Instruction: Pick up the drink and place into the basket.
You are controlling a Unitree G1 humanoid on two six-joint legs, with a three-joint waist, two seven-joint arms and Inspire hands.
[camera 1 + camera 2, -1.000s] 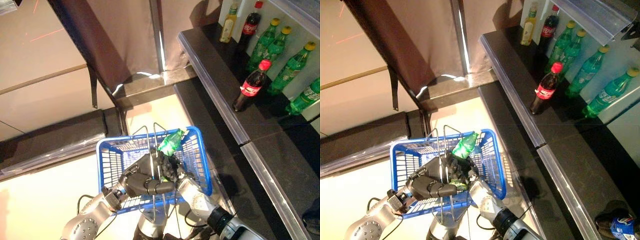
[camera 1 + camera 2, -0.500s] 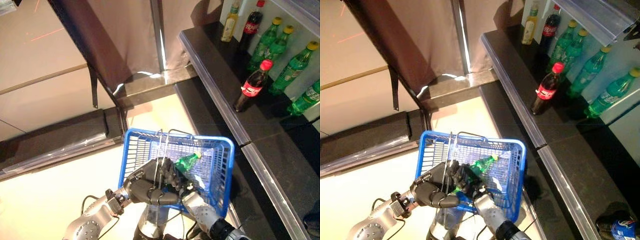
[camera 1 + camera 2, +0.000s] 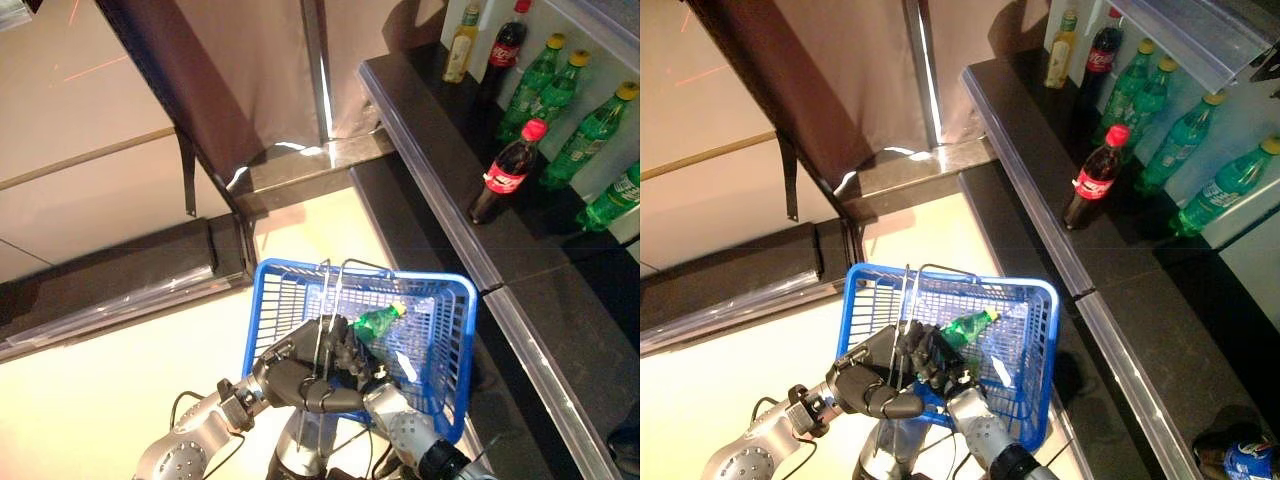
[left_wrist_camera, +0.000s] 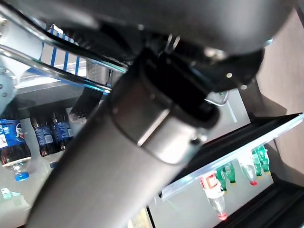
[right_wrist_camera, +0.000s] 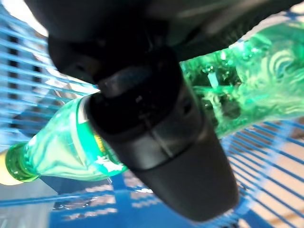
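Presently, the blue basket (image 3: 455, 330) was observed held up over the floor, just beside the dark shelf (image 3: 430, 160), with its wire handles (image 3: 325, 300) clasped by the curled fingers of the left hand (image 3: 300, 380). The green drink bottle (image 3: 375, 322) was found lying on its side within the basket, its yellow cap pointing toward the shelf. The right hand (image 3: 940, 362) was seen reaching into the basket from below, and in the right wrist view its thumb and fingers were wrapped round the body of the bottle.

Against the picture of one second before, the basket was recorded as shifted toward the shelf and turned, and the bottle, then raised at the basket's far rim, was now lowered inside the walls. Since half a second before, only a slight settling of basket and bottle was noted.

On the shelf, a red-capped cola bottle (image 3: 505, 172) stood upright, with green bottles (image 3: 585, 130) ranged behind it, all unchanged.
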